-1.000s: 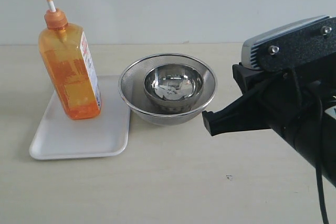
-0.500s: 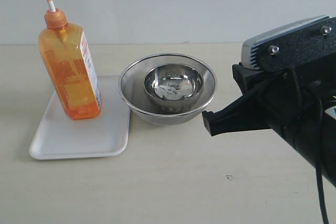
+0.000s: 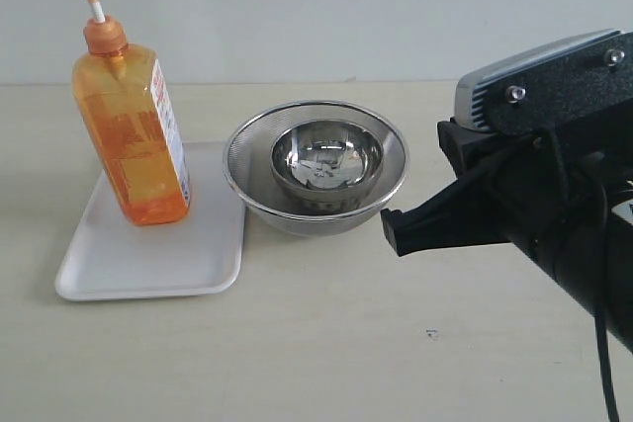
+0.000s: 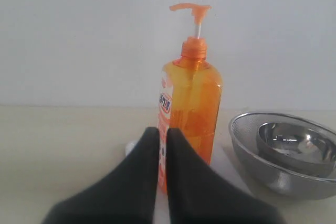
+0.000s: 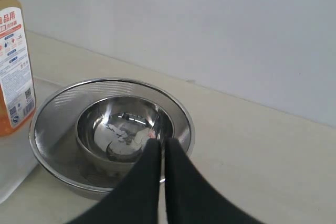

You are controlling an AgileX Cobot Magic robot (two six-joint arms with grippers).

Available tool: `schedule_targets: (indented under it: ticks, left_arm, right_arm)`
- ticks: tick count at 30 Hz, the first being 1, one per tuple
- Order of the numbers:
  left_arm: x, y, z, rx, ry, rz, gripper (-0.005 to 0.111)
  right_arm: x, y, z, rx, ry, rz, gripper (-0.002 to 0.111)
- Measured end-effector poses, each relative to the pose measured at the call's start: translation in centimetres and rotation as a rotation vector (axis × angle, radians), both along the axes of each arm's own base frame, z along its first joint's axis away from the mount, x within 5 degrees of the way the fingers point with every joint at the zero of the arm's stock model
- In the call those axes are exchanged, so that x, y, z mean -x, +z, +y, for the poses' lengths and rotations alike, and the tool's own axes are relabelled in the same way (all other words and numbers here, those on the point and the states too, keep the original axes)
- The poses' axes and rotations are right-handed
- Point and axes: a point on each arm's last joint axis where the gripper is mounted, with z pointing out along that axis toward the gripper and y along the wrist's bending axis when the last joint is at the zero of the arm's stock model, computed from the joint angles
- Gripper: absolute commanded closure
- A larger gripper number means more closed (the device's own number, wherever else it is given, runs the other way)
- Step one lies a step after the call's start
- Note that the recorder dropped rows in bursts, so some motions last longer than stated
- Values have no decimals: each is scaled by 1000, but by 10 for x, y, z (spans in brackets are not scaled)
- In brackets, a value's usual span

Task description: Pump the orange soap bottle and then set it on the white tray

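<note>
no change over the last second in the exterior view: everything sits exactly where it was. the bottle (image 3: 131,135) stands upright on the tray (image 3: 148,266), toward its far end, pump head up and white stem showing. judgement: the placing looks done and only the left claw is still moving, so this reads as the end of the run or a move between steps; whether the pump was ever pressed cannot be told. left claw (image 4: 161,132): fingers together, empty, tips aimed at the lower part of the bottle from close by; contact unclear, looks apart. right claw (image 5: 160,142): fingers together, empty, hanging over the table (image 3: 396,343) just beside the nested steel bowls (image 3: 259,207), touching nothing.
</note>
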Motion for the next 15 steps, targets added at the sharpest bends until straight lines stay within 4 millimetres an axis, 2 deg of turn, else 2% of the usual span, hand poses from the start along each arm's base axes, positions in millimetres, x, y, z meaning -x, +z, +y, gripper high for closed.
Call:
schedule_targets:
  ticks: [15]
  left_arm:
    - [3,-23,2,-30,23,251,102]
  right_arm:
    - [0,0,0,0,0,0,108]
